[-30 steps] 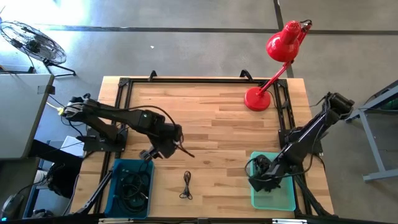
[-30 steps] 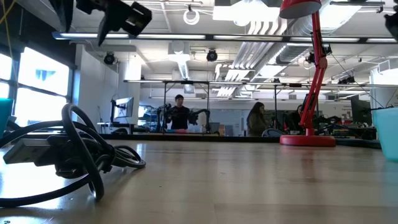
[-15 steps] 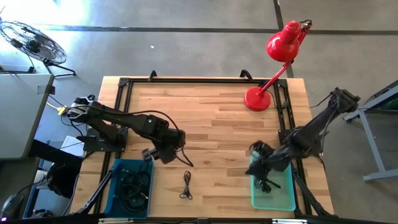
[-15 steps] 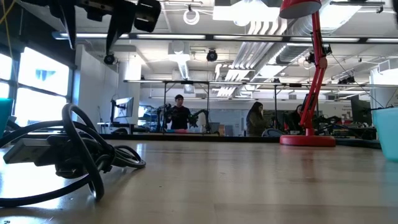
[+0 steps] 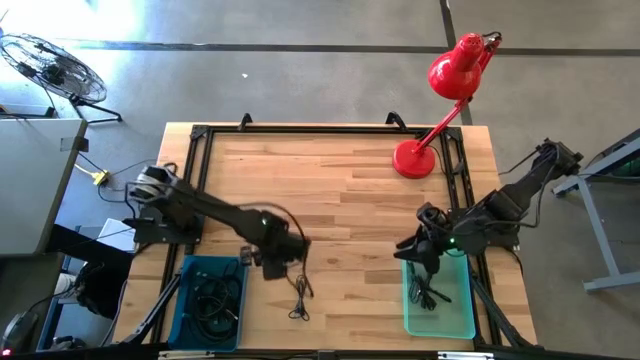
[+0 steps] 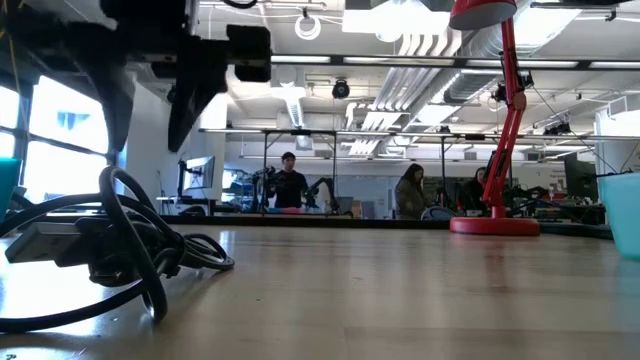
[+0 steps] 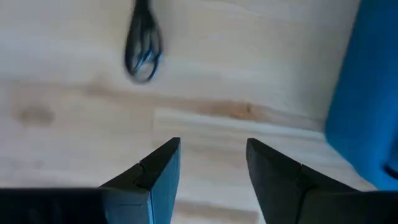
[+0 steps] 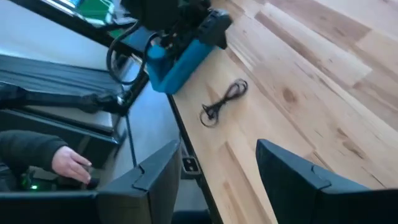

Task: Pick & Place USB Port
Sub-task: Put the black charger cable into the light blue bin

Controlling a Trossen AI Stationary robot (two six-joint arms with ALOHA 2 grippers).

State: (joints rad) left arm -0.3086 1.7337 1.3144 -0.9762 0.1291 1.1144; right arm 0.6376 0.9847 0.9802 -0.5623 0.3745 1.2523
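A small black coiled USB cable (image 5: 300, 297) lies flat on the wooden table near its near edge; it also shows as the cable (image 7: 143, 45) in the left wrist view and the cable (image 8: 225, 99) in the right wrist view. My left gripper (image 5: 284, 262) hovers open just above and to the far-left of it, fingers pointing down (image 7: 211, 146). My right gripper (image 5: 415, 246) is open (image 8: 217, 149), raised over the far-left corner of the green bin (image 5: 462, 318). Another black cable (image 5: 430, 294) lies in that bin.
A blue bin (image 5: 190, 272) holding several black cables sits at the near left corner. A red desk lamp (image 5: 412, 158) stands at the far right. In the low view the coiled cable (image 6: 100, 250) fills the foreground. A person's hand (image 8: 71, 163) shows beyond the table's near-left edge.
My left gripper has moved toward the table's near edge and to the right, coming down close to the loose cable. My right gripper has risen out of the green bin and shifted toward the far edge; a black cable now shows lying in the bin.
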